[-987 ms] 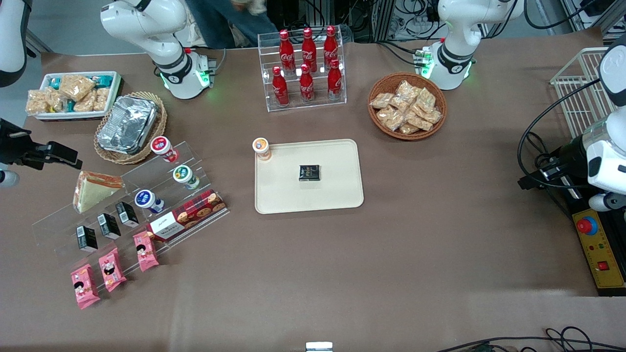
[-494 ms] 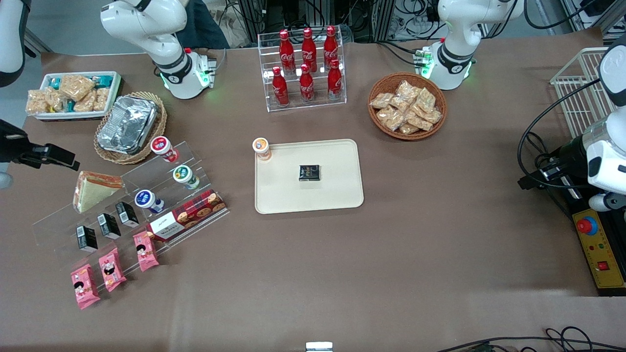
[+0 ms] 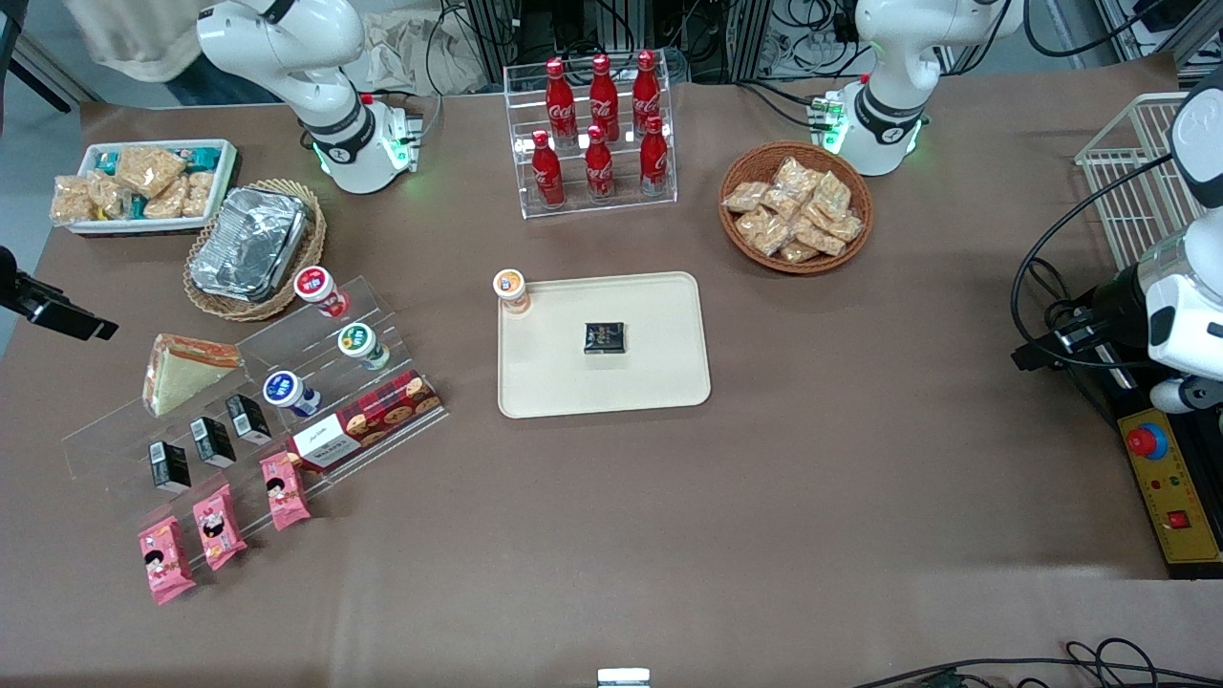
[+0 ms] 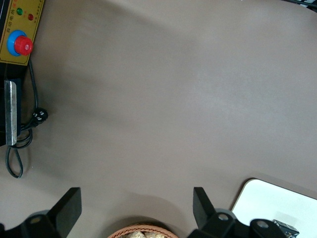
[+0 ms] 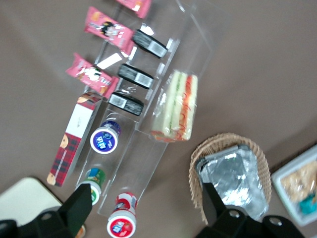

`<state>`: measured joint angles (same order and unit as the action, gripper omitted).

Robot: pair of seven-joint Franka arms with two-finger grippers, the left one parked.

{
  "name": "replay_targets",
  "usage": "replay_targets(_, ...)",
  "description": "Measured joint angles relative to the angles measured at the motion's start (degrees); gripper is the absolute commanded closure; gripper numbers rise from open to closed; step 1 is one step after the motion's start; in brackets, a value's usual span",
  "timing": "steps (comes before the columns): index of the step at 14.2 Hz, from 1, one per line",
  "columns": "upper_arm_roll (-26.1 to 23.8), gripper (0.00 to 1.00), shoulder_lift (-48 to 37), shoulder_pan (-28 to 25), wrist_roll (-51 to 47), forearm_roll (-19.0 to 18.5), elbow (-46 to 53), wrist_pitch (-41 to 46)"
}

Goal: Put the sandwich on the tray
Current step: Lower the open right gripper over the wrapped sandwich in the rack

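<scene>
The sandwich (image 3: 186, 368), a cream wedge with an orange-red and green filling edge, lies on the top step of a clear stepped stand (image 3: 315, 344). The right wrist view looks down on the sandwich (image 5: 176, 106) from well above. My gripper (image 5: 146, 210) is open, with nothing between its fingers (image 5: 79, 206). In the front view only a dark part of the gripper (image 3: 62, 313) shows, at the working arm's end of the table, apart from the sandwich. The cream tray (image 3: 659, 382) lies mid-table, and one corner of the tray (image 5: 20, 198) shows in the right wrist view.
A black packet (image 3: 605, 337) and an orange-lidded cup (image 3: 511, 289) sit on the tray. The stand carries yogurt cups (image 3: 318, 290), black boxes (image 3: 212, 440), a cookie box (image 3: 368, 418) and pink snacks (image 3: 215, 524). A foil container in a wicker basket (image 3: 250, 244) and a snack bin (image 3: 143, 184) stand nearby.
My gripper has drawn back toward the working arm's end of the table, away from the sandwich. The sandwich and the tray have not moved.
</scene>
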<state>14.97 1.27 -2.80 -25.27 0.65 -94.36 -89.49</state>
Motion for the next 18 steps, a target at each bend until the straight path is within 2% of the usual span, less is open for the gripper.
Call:
replay_targets(3,0.00,0.01,0.67,0.13,-8.07,-0.12,-0.86,-1.13)
replay_targets(7,0.28,0.01,2.85,1.96,-14.21,-0.36,-4.56,-6.80)
replay_targets(12,0.90,0.01,4.84,4.41,-16.80,-0.39,-10.20,-14.35)
replay_targets(18,0.94,0.01,4.86,4.53,-19.57,0.67,-18.11,-23.03)
